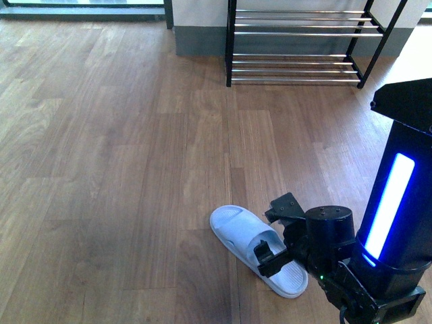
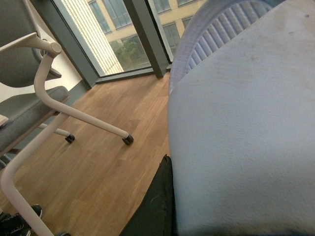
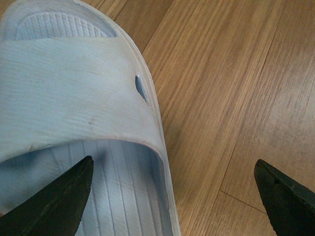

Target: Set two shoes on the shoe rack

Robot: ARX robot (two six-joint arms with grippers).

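The shoes here are pale blue slide sandals, not sneakers. One slide (image 1: 256, 248) lies on the wooden floor (image 1: 121, 169), well short of the shoe rack (image 1: 297, 44) by the far wall. The right tool (image 3: 172, 189) hangs spread wide over it, one finger inside the foot opening and one outside the edge, set to pinch the side wall. The left tool seems to hold the second slide (image 2: 241, 128) close to its camera, though its fingers are hidden, so I cannot tell
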